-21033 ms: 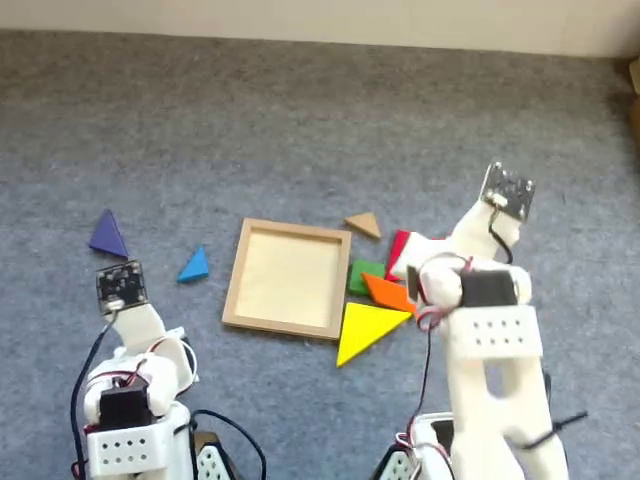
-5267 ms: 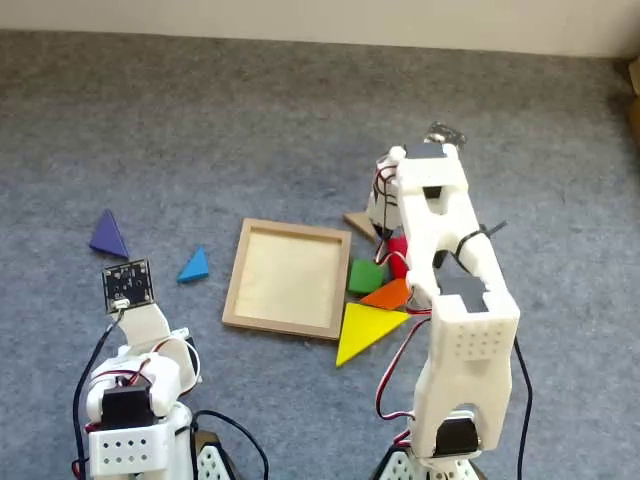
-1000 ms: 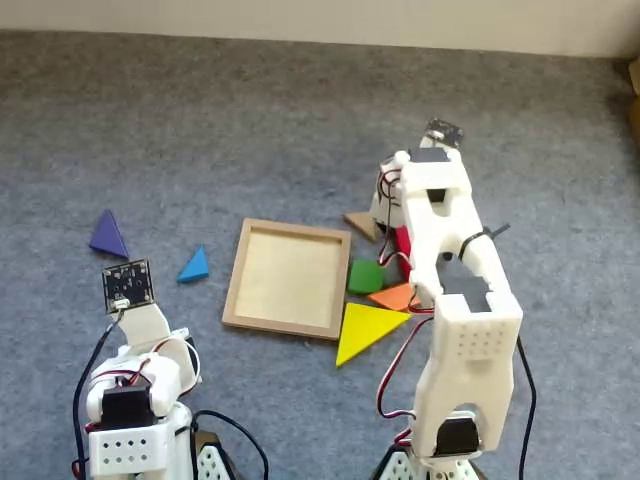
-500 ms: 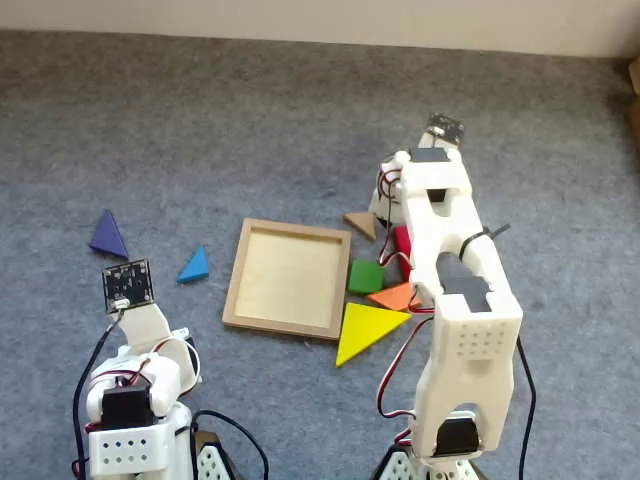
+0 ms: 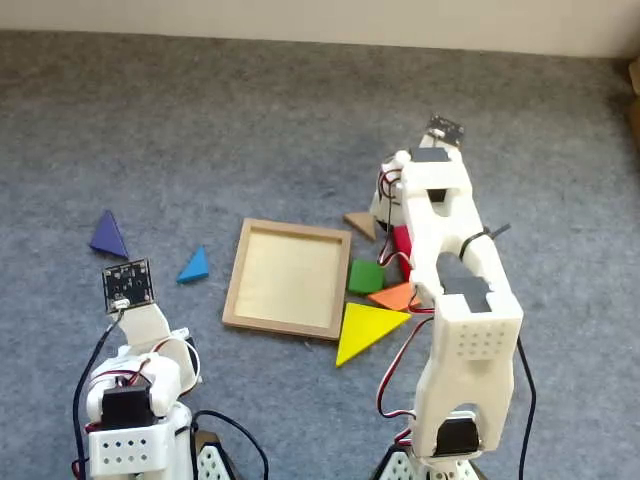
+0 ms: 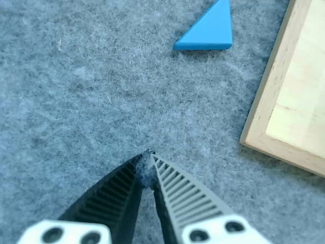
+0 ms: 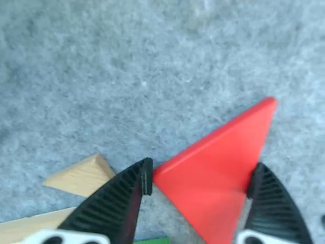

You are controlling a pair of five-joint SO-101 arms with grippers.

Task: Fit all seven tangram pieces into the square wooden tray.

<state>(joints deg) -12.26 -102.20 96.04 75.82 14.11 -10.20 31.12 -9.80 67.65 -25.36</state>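
Observation:
The square wooden tray (image 5: 236, 281) lies at the middle of the carpet with nothing in it. My right gripper (image 7: 201, 178) is closing on the red triangle (image 7: 218, 168) between its fingers, one fingertip (image 7: 146, 176) at a corner and the other near the opposite edge. The tan triangle (image 7: 81, 175) lies right beside that gripper. Green square (image 5: 366, 276), orange piece (image 5: 392, 296) and yellow triangle (image 5: 366, 328) cluster along the tray's right side. Blue triangle (image 5: 194, 265) and purple triangle (image 5: 107, 233) lie to its left. My left gripper (image 6: 148, 157) is shut over bare carpet, short of the blue triangle (image 6: 208, 33).
The right arm (image 5: 450, 260) stretches over the cluster of pieces and hides part of the red one. The left arm (image 5: 130, 380) sits folded at the near left. The tray's corner (image 6: 269, 107) lies close to the left gripper. Grey carpet stretches beyond the pieces.
In the last few seconds the right arm's wrist moved down over the red triangle. Since 5.3 s ago the red, green and orange pieces have shifted a little. The left arm has stayed still.

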